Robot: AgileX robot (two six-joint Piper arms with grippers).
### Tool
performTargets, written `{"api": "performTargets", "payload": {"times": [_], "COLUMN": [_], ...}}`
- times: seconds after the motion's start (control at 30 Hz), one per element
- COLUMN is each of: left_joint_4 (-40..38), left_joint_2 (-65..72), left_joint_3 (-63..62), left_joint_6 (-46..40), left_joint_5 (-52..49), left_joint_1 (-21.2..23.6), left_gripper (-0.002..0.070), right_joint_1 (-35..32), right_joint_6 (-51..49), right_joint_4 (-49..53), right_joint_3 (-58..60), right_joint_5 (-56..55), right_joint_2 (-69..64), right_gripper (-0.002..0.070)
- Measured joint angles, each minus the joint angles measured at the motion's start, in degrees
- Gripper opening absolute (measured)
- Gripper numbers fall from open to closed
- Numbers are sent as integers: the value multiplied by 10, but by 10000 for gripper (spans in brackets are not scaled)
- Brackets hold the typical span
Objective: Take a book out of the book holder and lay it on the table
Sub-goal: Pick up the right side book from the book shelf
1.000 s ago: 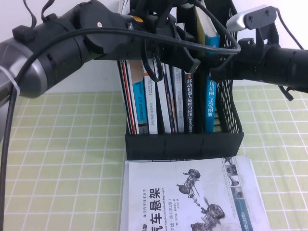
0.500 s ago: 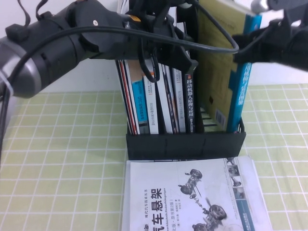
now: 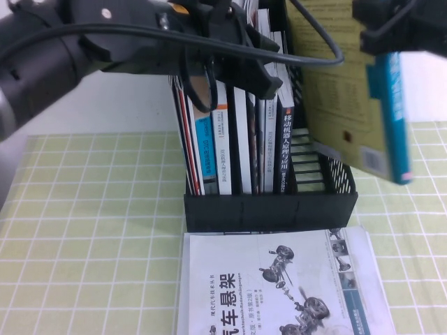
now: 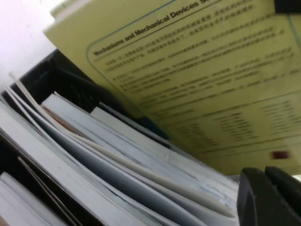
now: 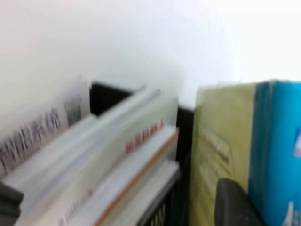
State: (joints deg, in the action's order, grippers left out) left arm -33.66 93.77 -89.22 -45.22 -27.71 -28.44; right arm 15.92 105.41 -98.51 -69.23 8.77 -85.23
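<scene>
My right gripper (image 3: 388,40) at the top right is shut on the top of the book (image 3: 343,91). The book has a pale yellow-green cover and a blue spine (image 3: 392,118). It hangs tilted in the air, above and to the right of the book holder (image 3: 269,209). In the right wrist view one finger (image 5: 235,203) presses on its yellow cover (image 5: 218,136). My left gripper (image 3: 268,78) is shut and sits at the top of the books still in the holder. In the left wrist view its fingers (image 4: 254,197) lie over those books (image 4: 117,160), with the lifted cover (image 4: 211,84) beyond.
A white book with a car-suspension drawing (image 3: 272,286) lies flat on the grid table (image 3: 91,230) just in front of the holder. A black-spined book (image 3: 286,146) and several others stand in the holder. The holder's right slot (image 3: 314,164) is vacant. A white wall is behind.
My right gripper has lifted the blue-spined book up and out of the holder's right slot, then carried it to the right. My left arm stays over the remaining books.
</scene>
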Motion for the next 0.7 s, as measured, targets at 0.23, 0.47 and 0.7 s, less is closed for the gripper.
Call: {"api": "performTargets", "payload": {"times": [0.23,0.47,0.7], "left_joint_4": [7,31,88], "left_joint_2": [-76,-157,-249], "left_joint_3": [0,0,1], "left_joint_6": [49,108,170], "left_joint_5": [-41,-81,-105], "left_joint_1": [0,0,0], "left_gripper": [-3,-3,-3], "right_joint_1": [0,-1,6], "right_joint_6": [-1,-185,-299], "right_joint_4": [17,185,359], "right_joint_3": [-17,-32,-30], "right_joint_5": [13,171,420], "right_joint_2": [109,200,201], "right_gripper": [214,214,214]}}
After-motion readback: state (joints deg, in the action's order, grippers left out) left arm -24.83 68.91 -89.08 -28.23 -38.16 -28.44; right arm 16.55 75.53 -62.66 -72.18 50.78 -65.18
